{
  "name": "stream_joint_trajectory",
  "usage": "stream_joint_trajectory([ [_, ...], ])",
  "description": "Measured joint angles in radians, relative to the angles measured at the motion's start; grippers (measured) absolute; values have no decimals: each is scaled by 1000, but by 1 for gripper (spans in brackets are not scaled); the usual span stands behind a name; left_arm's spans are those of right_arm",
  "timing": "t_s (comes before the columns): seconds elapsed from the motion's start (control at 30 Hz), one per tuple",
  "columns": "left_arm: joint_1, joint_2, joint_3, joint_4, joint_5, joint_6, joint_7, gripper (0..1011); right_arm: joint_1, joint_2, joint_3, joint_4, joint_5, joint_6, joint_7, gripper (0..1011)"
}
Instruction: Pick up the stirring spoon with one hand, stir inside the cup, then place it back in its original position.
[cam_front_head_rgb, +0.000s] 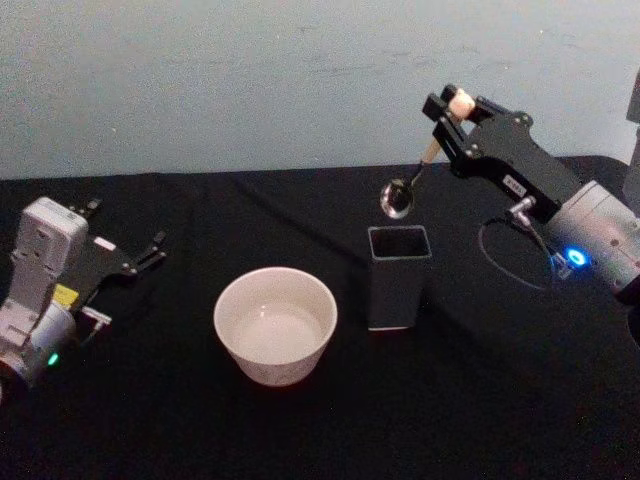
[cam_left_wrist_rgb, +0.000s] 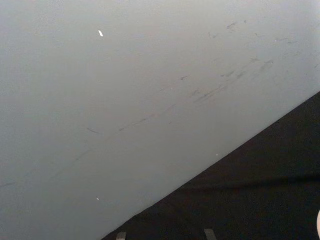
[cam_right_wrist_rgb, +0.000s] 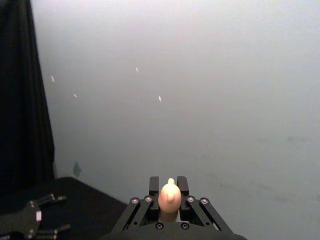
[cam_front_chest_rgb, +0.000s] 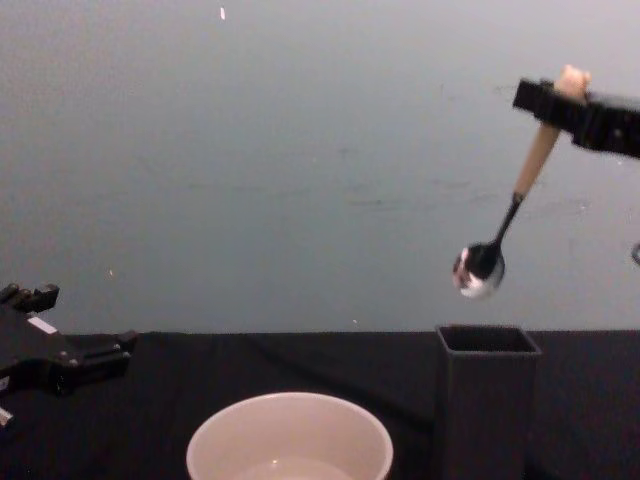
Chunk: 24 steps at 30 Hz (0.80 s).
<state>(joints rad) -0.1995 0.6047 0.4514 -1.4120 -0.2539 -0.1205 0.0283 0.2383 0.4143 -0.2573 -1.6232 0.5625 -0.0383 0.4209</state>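
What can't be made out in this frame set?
Stirring spoon: right wrist view, the right tool hides everything below its head.
Dark holder: chest view, its own walls hide the inside.
Cup: chest view, base cut off by the bottom edge.
Left tool: chest view, cut off at the left edge.

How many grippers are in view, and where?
2. The left gripper, open, sits low on the left; the right gripper, raised on the right, holds the stirring spoon above the holder.
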Motion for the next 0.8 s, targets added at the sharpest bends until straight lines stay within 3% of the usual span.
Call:
stream_joint_trajectory([
  [0.17, 0, 0, 0, 0, 0, 0, 0, 1001, 24, -4, -15, 19, 1, -33, 30, 213],
  [0.7, 0, 0, 0, 0, 0, 0, 0, 1001, 136, -50, -180, 208, -3, -208, 287, 213],
  [0.8, 0, 0, 0, 0, 0, 0, 0, 1001, 146, -56, -201, 233, -5, -223, 309, 213],
])
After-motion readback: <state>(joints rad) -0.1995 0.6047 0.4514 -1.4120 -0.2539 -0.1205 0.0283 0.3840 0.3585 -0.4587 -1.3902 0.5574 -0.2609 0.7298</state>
